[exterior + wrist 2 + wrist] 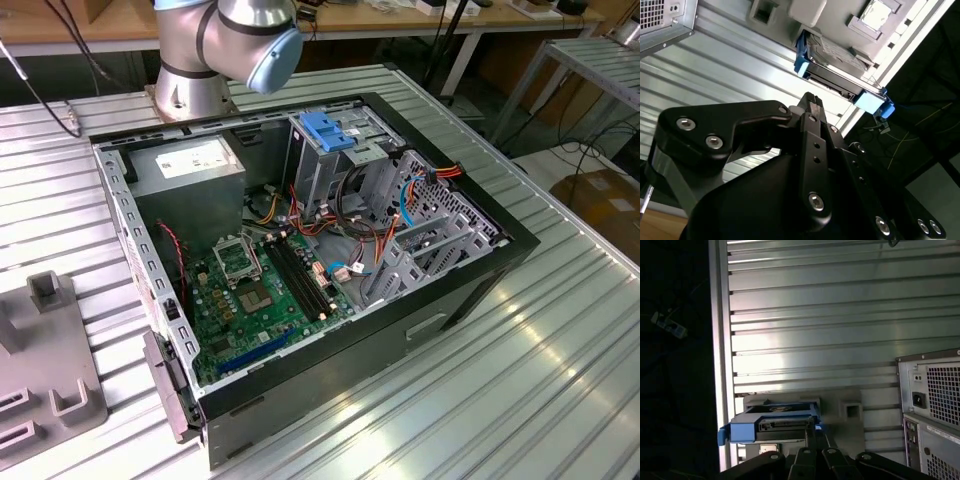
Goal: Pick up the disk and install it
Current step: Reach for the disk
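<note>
Looking across the room in the exterior view, I see an open black desktop computer case (330, 360) lying on its side on the ribbed aluminium surface (560, 380), its green motherboard (260, 290) exposed. A blue-topped metal drive cage (335, 140) stands inside the case. A grey power supply box with a white label (190, 170) sits toward the exterior view's left of it. The silver and pale-blue robot arm (235, 40) rises behind the case. A flat grey moulded fixture (55, 390) rests on the surface at the exterior view's left, apart from the case.

In the second wrist view, the black gripper (812, 100) has its fingers pressed together with nothing between them. Near its tips is the disk (837, 65), a flat grey metal hard drive with bright-blue plastic side rails. It is seated in the grey fixture (807, 12), close to the surface's edge.

In the first wrist view, the disk (775, 422) again sits in the fixture (850, 410) beside the surface's edge. The case's perforated rear panel (935, 405) is off to one side. The gripper (811, 430), closed and empty, has its tips at one end of the disk. Whether they touch it I cannot tell.
</note>
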